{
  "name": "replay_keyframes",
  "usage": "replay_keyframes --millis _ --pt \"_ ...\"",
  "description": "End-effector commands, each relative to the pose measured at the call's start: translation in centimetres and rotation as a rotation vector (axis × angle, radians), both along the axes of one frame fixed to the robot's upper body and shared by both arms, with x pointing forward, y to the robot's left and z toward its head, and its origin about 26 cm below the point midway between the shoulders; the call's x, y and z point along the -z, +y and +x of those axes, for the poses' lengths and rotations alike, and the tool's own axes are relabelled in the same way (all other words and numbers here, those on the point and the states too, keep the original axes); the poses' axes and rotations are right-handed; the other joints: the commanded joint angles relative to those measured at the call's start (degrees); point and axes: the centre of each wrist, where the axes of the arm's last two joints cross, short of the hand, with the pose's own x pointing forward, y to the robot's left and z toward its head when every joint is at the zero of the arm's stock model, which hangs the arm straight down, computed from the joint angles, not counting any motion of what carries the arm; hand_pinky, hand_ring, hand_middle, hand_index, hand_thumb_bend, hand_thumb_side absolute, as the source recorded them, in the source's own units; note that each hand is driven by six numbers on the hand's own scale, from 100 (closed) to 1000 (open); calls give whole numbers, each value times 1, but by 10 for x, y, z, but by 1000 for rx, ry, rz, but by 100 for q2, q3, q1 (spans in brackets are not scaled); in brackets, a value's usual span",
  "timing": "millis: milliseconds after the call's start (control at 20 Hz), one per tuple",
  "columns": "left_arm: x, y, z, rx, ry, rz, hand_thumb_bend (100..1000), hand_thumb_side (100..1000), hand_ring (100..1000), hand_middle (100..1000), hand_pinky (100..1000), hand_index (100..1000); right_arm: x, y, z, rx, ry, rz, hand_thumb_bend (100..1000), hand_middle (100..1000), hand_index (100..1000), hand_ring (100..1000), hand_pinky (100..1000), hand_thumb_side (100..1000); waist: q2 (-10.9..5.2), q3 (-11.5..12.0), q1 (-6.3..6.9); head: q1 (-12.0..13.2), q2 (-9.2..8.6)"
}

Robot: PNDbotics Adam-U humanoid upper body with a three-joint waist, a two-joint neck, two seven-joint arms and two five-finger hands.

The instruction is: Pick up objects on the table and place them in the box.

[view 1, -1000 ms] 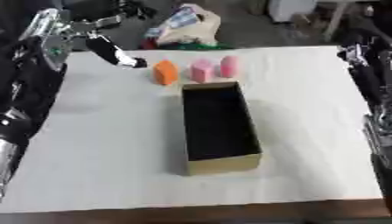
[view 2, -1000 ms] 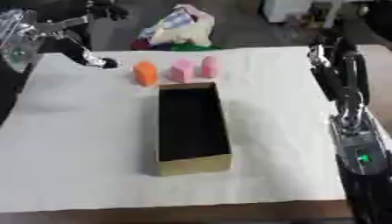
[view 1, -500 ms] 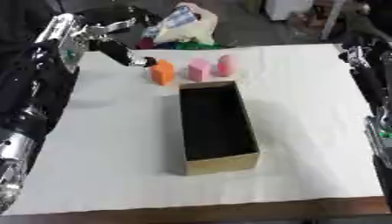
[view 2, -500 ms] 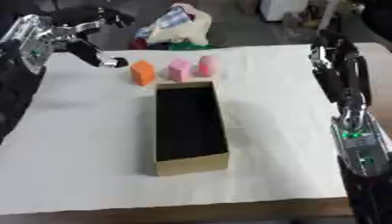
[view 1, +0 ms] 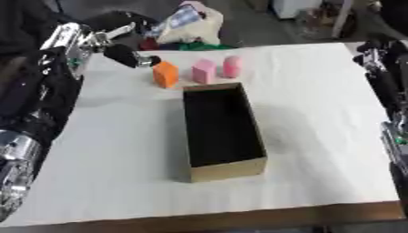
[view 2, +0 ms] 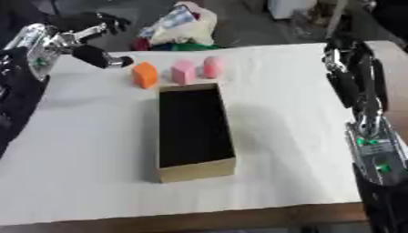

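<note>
Bench [view 1: 318, 113] under white cloth carries my long cardboard box [view 1: 221, 130], open and dark inside. Just beyond its far end sit an orange block [view 1: 165, 74], a pink block [view 1: 204, 71] and a pink cylinder [view 1: 232, 66]. My left hand [view 1: 119, 45] hovers beside the orange block, fingers spread, holding nothing. My right hand's fingers I cannot tell.

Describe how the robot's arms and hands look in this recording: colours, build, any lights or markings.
Left arm: black shell with silver joint housings; left hand has black fingers on a silver frame. Right arm: black segments, a silver section lower down carrying small green lights. The right hand is not clearly visible.
</note>
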Motion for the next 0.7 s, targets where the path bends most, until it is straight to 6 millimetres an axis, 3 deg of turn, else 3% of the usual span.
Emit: replay_keyframes --millis 50,700 --pt "-16 0 2 -48 -47 -5 426 707 777 806 770 1000 -11 1 3 -13 -26 -1 100 613 826 615 678 767 -62 -21 -10 17 -54" --pt "-1 3 3 -151 -56 -5 421 778 745 776 731 1000 -13 0 4 -20 -30 8 100 612 825 615 677 778 127 -154 -3 100 -118"
